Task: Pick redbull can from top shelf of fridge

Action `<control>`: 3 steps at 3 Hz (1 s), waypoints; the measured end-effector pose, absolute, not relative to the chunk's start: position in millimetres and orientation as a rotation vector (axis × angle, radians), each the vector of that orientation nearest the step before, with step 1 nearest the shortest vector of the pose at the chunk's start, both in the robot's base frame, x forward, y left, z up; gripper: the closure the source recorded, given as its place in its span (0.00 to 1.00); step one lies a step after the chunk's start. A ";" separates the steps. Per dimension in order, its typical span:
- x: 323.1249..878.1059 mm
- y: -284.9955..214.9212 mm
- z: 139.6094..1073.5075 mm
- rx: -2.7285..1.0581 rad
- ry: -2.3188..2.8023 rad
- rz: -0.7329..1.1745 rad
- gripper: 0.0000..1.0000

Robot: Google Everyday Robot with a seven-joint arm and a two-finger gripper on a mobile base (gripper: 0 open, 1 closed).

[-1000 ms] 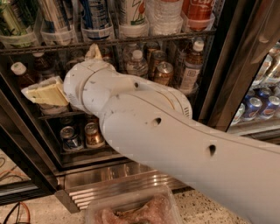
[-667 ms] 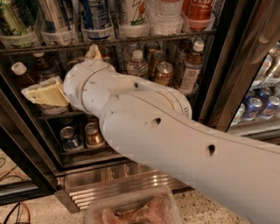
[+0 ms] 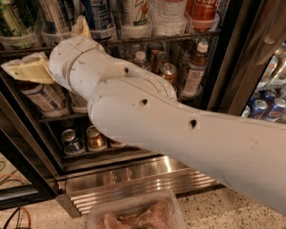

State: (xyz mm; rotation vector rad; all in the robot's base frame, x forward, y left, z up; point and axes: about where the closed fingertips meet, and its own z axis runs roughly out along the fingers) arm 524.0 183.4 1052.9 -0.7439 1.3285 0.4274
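Note:
The redbull can (image 3: pixel 99 17), blue and silver with white lettering, stands in a clear holder on the top shelf (image 3: pixel 178 38) of the fridge (image 3: pixel 223 76). A silver-white striped can (image 3: pixel 56 15) is on its left and a white can with a green-red logo (image 3: pixel 134 12) on its right. My gripper (image 3: pixel 31 69), cream-coloured at the end of the white arm (image 3: pixel 147 116), is at the fridge's left side, just below the top shelf's edge and below-left of the redbull can. It is not touching the can.
Bottles (image 3: pixel 194 67) and cans fill the middle rack behind the arm. Short cans (image 3: pixel 71 139) sit on the lower rack. The steel base grille (image 3: pixel 134 181) is below. A clear plastic container (image 3: pixel 134 214) lies on the floor in front. A neighbouring cooler holds blue cans (image 3: pixel 268 108).
My arm and gripper have risen from the middle rack's level to just under the top shelf. The cans have not moved.

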 end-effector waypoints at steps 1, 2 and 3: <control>530.6 191.6 1068.1 -0.730 1.282 0.435 0.07; 540.3 198.7 1078.1 -0.716 1.247 0.439 0.12; 544.5 197.2 1077.8 -0.714 1.244 0.427 0.12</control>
